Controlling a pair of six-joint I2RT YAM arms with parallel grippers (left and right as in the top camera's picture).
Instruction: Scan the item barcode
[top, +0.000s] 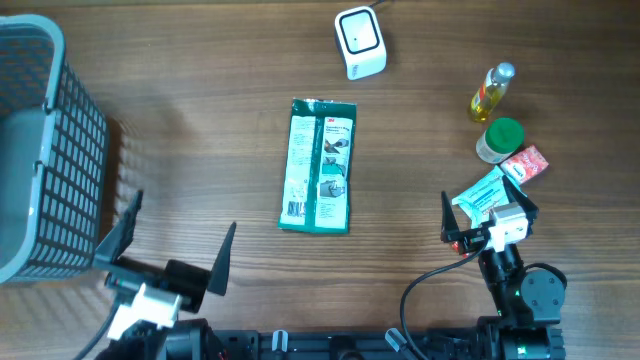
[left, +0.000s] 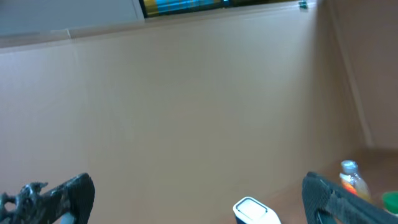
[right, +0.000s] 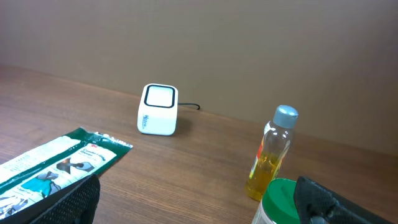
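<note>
On the brown wooden surface (top: 200, 120), the flat green-and-white plastic packet (top: 318, 166) was laid at the middle, apart from the small white cube scanner (top: 359, 42). The left arm's fingers (top: 224, 255) and right arm's fingers (top: 446, 218) were spread wide, empty. One long edge was judged best pinched, barcode kept uncovered.

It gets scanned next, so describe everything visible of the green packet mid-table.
The green packet is a long, flat, glossy pouch, seemingly plastic, printed green and white with pictures and small text; a dark patch at its near left corner may be the barcode. It lies flat on the wooden table, in front of the white scanner, touching nothing else.
</note>
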